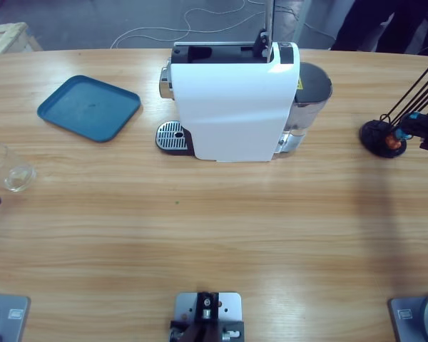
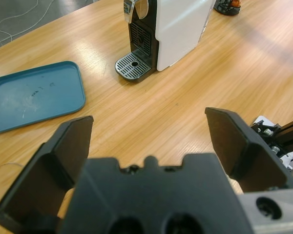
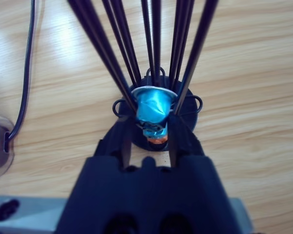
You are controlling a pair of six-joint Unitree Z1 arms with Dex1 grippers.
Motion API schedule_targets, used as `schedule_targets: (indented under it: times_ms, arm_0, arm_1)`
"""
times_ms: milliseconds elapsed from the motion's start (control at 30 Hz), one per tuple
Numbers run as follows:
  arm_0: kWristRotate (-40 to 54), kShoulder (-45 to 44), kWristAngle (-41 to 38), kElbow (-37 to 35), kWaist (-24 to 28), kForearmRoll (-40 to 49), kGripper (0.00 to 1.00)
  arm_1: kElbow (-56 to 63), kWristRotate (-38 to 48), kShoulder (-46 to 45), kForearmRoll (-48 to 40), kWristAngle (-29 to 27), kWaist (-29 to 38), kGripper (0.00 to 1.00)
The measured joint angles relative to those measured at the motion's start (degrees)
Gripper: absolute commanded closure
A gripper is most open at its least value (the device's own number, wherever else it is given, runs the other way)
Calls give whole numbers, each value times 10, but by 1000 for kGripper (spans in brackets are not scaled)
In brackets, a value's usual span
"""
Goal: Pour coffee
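Working from the left of the high view, you have a small clear glass cup (image 1: 13,173) near the surface's (image 1: 221,228) left edge. It looks empty, so the coffee the task asks for is nowhere to be seen yet.

Next comes the flat teal plastic tray (image 1: 89,107) with rounded corners, bare apart from some smudges. It probably waits there as a landing spot for the cup.

Your left gripper (image 2: 149,141) hovers above the surface with its 2 black jaws spread wide and nothing between them. It looks across at the tray (image 2: 34,95) and at the machine's front, so it seems parked ready to fetch the cup.

At the middle stands the white box-shaped capsule coffee machine (image 1: 232,107). Its round perforated metal drip tray (image 1: 171,135) faces left and has no cup on it. Its top lever (image 1: 267,25) stands raised, which leaves the slot open to take a capsule.

At the far right sits the black wire capsule rack (image 1: 385,135), its thin rods fanning upward from a round base. Your right gripper (image 3: 147,127) reaches into the base with its jaws narrowed around a small shiny blue foil capsule (image 3: 154,105). Whether they already pinch it firmly, you can't quite tell. The rods crowd both sides, so you should draw the capsule out straight.
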Motion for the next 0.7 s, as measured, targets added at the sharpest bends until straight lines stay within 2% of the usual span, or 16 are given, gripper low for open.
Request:
schedule_targets:
  times_ms: [100, 567, 700]
  arm_0:
    - [0, 0, 0, 0, 0, 0, 0]
    - [0, 0, 0, 0, 0, 0, 0]
    - [0, 0, 0, 0, 0, 0, 0]
  arm_1:
    - [1, -3, 0, -5, 2, -4, 1000]
    - [4, -16, -12, -8, 5, -6, 1000]
    - [-7, -20, -44, 27, 4, -6, 1000]
